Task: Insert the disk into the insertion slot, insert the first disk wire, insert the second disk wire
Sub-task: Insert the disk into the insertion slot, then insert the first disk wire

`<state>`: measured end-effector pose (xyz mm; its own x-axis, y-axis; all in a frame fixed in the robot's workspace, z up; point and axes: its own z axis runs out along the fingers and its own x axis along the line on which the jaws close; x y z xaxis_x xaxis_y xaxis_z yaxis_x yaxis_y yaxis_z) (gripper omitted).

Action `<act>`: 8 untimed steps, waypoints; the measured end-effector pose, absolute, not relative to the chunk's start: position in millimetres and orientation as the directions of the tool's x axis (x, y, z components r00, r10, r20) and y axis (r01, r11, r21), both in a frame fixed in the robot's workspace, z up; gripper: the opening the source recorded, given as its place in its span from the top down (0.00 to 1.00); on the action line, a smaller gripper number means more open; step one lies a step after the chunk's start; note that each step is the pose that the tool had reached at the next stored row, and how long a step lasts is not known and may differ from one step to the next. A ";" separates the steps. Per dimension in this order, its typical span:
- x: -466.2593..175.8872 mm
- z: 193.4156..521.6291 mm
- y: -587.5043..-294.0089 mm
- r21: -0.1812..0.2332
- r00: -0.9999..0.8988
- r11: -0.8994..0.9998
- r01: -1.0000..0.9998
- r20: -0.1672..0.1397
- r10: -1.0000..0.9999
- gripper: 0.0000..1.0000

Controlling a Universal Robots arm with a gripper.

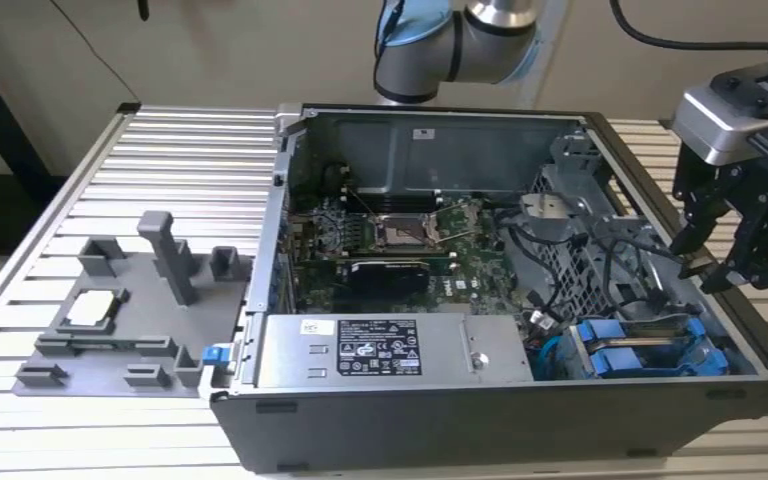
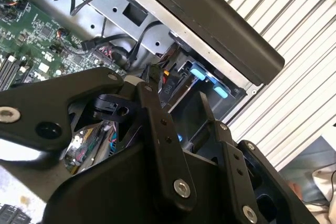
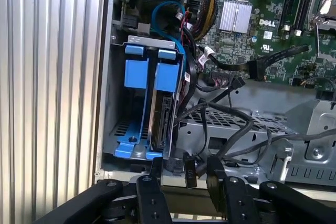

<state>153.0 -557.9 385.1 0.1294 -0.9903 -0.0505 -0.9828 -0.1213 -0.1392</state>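
Lower centre of the first wrist view: the black two-fingered gripper (image 3: 185, 163) stands open, jaws well apart, gripping nothing. A small black cable connector lies in the gap between the fingers (image 3: 153, 184); contact with either finger cannot be confirmed.

Left of centre in that frame, the disk (image 3: 164, 114), a silver drive in a bright blue plastic carrier, stands on edge, seated in the insertion slot (image 3: 152, 40), a narrow grey metal bay. Its dark connector edge faces the camera. A second blue carrier frame (image 3: 135, 77) sits just beside it in the same bay. A bundle of black cables (image 3: 231, 124) runs from the bay across the grey chassis floor, and a thin blue cable (image 3: 163, 11) loops above the bay.

At the right of the exterior view, the gripper (image 1: 707, 265) hangs over the right wall of the open dark grey computer case (image 1: 491, 420). The case rests on a ribbed aluminium table (image 1: 157, 180), with a green motherboard (image 1: 411, 240) at its centre.
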 end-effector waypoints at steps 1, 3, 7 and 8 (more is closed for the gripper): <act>153.0 385.1 -557.9 -0.139 0.129 -0.121 -0.983 -0.051 -0.990 0.55; 153.0 385.1 -557.9 -0.139 0.129 -0.121 -0.983 -0.051 -0.990 0.62; 153.0 385.0 -557.9 -0.139 0.129 -0.121 -0.983 -0.051 -0.990 0.80; 153.0 385.0 -557.9 -0.139 0.129 -0.121 -0.983 -0.051 -0.990 0.80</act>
